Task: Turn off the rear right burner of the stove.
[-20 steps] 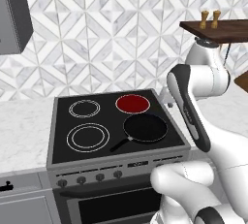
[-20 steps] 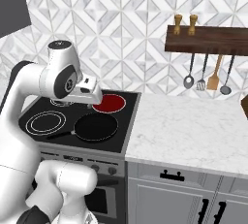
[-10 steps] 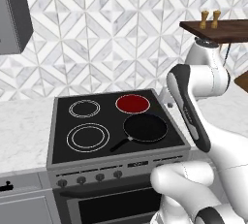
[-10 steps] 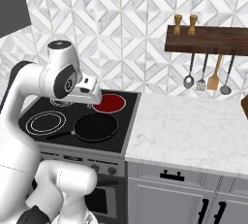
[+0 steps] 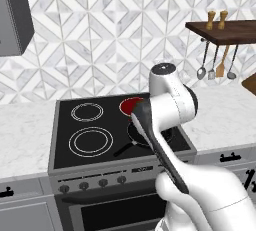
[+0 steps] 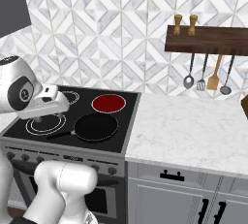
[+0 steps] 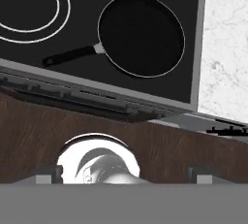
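Clearly little is done: the rear right burner [image 6: 108, 103] glows red on the stove [image 6: 127, 130], behind the black frying pan [image 6: 95, 126]. Its knobs [image 5: 103, 182] look untouched, and the gripper [image 7: 124, 173], fingers spread and seemingly empty, hangs above the front edge.

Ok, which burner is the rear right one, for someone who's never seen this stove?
Find the black glass stove set into the white marble counter. The rear right burner sits at its back corner nearest the counter, behind the round black frying pan. It alone glows solid red; the others are white rings.
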Motion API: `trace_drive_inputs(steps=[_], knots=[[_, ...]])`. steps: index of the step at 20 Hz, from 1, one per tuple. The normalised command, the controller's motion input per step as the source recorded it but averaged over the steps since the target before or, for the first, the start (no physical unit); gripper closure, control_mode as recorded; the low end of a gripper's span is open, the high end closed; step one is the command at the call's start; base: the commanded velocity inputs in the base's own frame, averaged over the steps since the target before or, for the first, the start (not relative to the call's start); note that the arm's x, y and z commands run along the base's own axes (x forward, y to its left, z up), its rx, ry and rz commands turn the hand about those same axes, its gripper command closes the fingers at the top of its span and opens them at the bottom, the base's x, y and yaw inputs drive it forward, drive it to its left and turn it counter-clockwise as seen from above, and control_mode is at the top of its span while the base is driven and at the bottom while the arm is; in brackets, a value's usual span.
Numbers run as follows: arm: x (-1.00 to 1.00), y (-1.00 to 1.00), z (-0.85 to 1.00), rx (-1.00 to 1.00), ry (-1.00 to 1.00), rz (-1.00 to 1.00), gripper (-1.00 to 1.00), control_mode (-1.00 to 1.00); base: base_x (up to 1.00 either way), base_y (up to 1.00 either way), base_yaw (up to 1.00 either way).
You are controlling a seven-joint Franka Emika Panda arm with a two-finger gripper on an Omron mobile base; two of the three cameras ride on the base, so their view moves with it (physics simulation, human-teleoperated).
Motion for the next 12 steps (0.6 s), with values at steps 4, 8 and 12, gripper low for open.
trace_drive_inputs(steps=[4,8,12], knots=[[-0.61,1.00,-0.94,-0.15,-0.09,0.12,-1.00,-1.00,0.00,0.00,0.00],[-0.24,1.00,-1.00,0.01,-0.09,0.11,-1.00,-1.00,0.00,0.00,0.00],[0.02,1.00,-1.00,0.01,-0.17,0.08,-1.00,-1.00,0.00,0.00,0.00]])
